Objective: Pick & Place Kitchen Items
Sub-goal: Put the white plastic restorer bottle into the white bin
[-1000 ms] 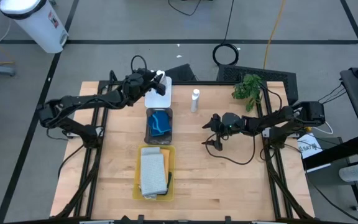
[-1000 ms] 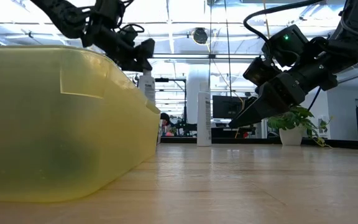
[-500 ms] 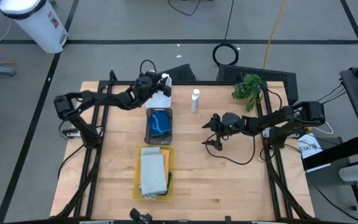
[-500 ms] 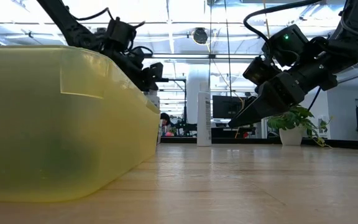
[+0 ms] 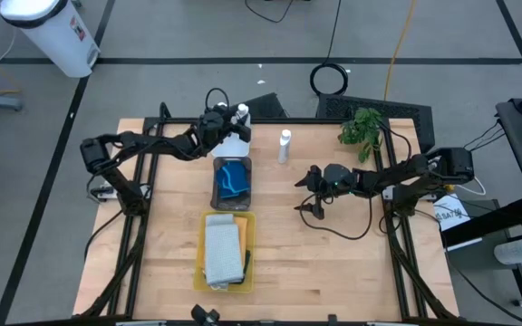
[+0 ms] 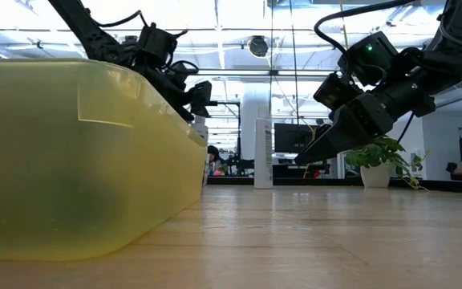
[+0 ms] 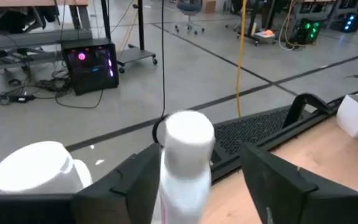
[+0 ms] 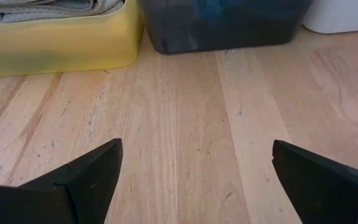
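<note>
Left pincer (image 7: 191, 186) opens around a small white plastic bottle (image 7: 185, 162) in the white rectangular tray (image 5: 231, 145). It stands upright inside; open fully, then back away. Right pincer (image 5: 308, 194) gapes empty, well right of tray.

- Floor (image 5: 152, 36): grey, smooth, crossed by dark straight lines; seen around the table on all sides but the near one in the high view.
- Bin (image 5: 48, 32): white, cylindrical, standing on the floor beyond the table's far left corner.
- Cable coil (image 5: 330, 79): black, lying on the floor just behind the table's far edge.
- Yellow cable (image 5: 399, 45): running across the floor toward the table's far right.
- Cart (image 7: 92, 65): dark, with lit purple equipment, cables on the floor beside it.
- Ceiling lights (image 6: 239, 16): bright, above pale beams, low view.
- Column (image 6: 257, 100): white, in the room behind.
</note>
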